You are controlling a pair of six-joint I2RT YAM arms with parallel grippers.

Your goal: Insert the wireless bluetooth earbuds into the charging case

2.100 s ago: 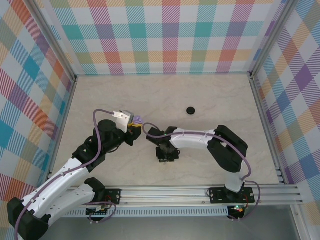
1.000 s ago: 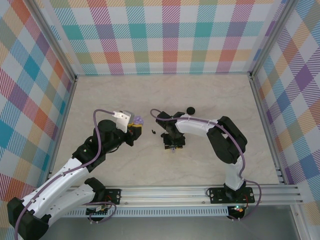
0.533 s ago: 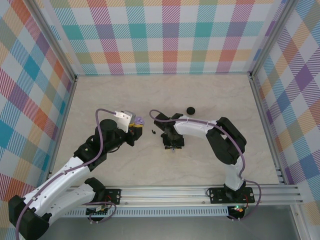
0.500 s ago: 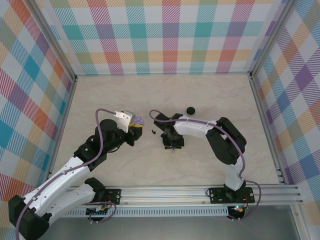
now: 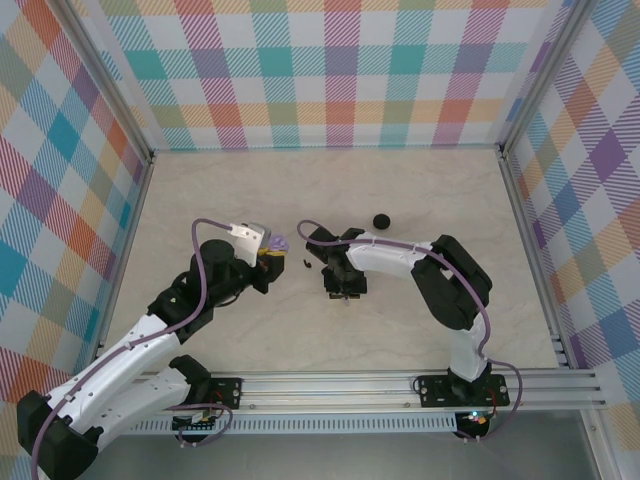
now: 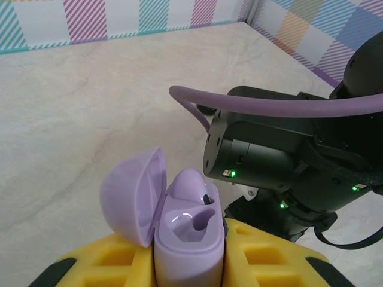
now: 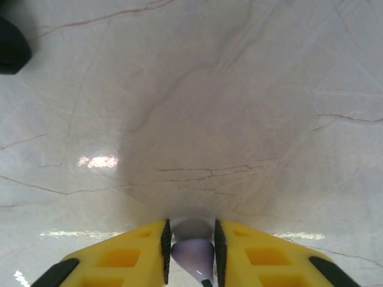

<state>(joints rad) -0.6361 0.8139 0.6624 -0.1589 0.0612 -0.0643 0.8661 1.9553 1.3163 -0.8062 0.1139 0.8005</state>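
Left tool [image 6: 189,270] holds the case [image 6: 179,236], one earbud [image 6: 189,182] inside; right tool [image 7: 191,246] holds another earbud [image 7: 192,256].

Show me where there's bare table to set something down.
Bare: the far strip of table along the checkered back wall, and the right side beyond the black case. Crowded: the middle, where the left gripper holds the lavender case beside tiny black bits and the right gripper.

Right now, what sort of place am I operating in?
Probably a robot test cell, not a home: plaid-patterned panel walls enclose a marble-look tabletop, and an aluminium rail along the near edge carries both arm bases.
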